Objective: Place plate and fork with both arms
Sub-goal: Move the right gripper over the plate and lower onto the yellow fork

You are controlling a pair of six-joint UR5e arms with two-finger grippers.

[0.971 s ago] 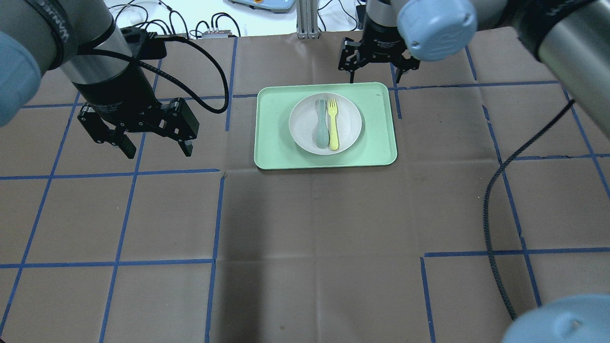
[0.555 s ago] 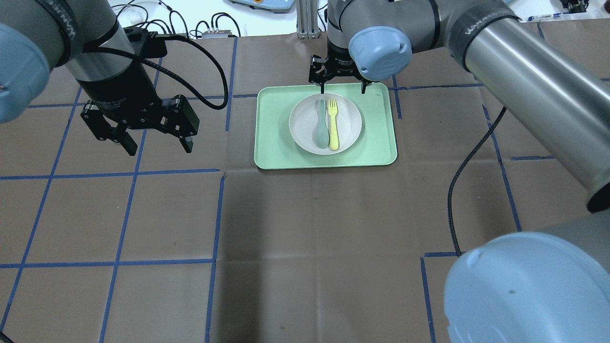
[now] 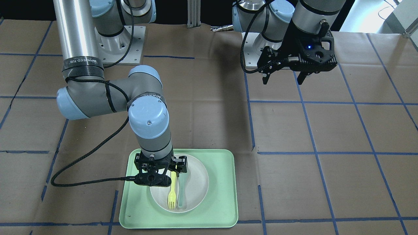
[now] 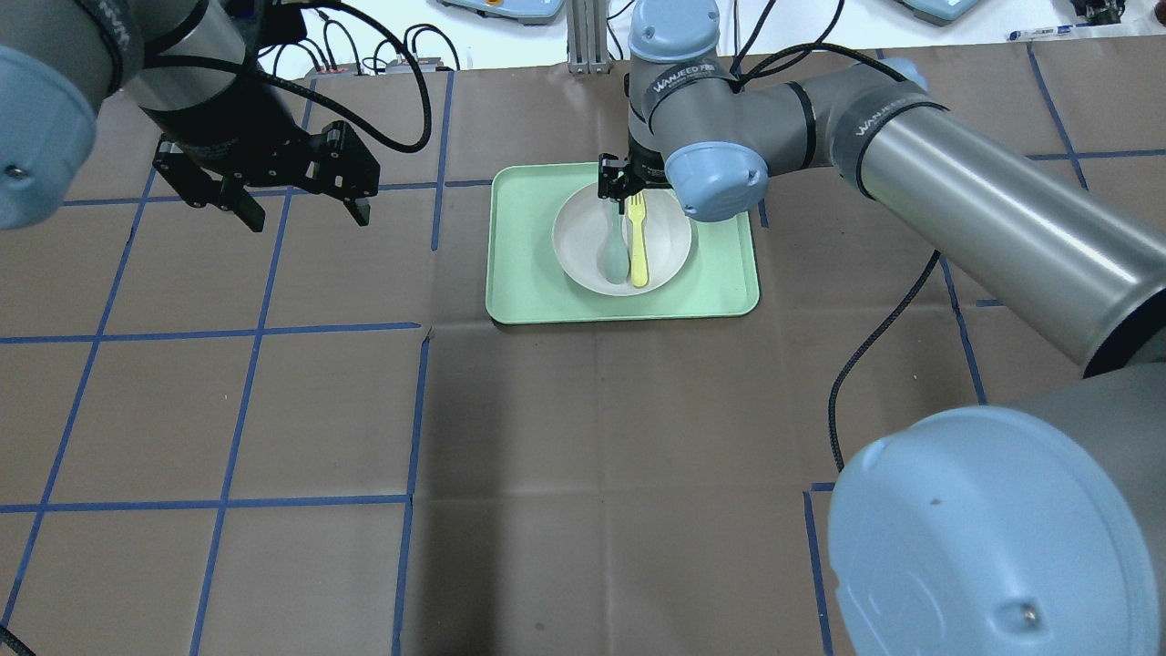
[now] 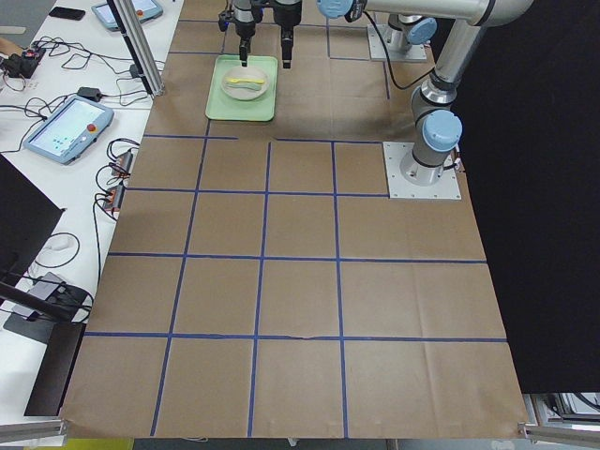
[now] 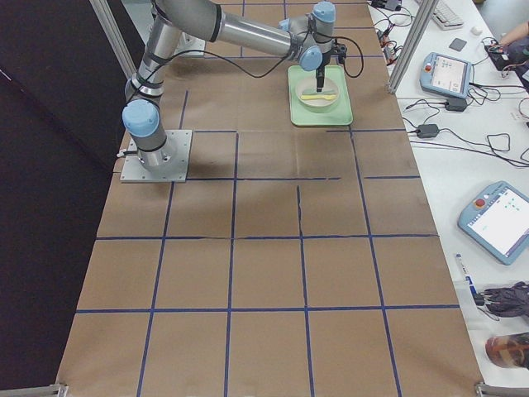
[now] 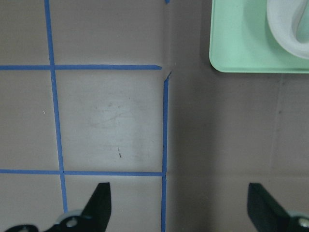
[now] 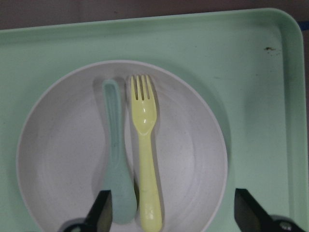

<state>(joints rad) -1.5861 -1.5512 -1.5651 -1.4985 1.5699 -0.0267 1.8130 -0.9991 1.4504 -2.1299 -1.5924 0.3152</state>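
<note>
The off-white plate (image 4: 583, 246) sits in the mint-green tray (image 4: 519, 273). In it lie the pale-yellow fork (image 4: 639, 246) and a grey-green spoon (image 4: 615, 251), side by side. My right gripper (image 4: 629, 187) hangs open just over the plate's far part. In the right wrist view its fingers (image 8: 102, 209) stand wide to either side of the fork (image 8: 146, 159) and spoon (image 8: 116, 164) and hold nothing. My left gripper (image 4: 305, 217) is open and empty above the table, left of the tray. The left wrist view shows the gripper (image 7: 179, 208), the tray corner (image 7: 241, 43) and the plate rim (image 7: 289, 29).
Brown paper with blue tape lines covers the table. My right arm's black cable (image 4: 874, 337) trails over the table right of the tray. An aluminium post (image 4: 583, 36) and loose cables stand at the far edge. Teach pendants (image 6: 446, 73) lie on the side bench.
My right gripper has swung left from beyond the tray's far right corner and come down over the plate. My left gripper has moved toward the far edge, still open.
</note>
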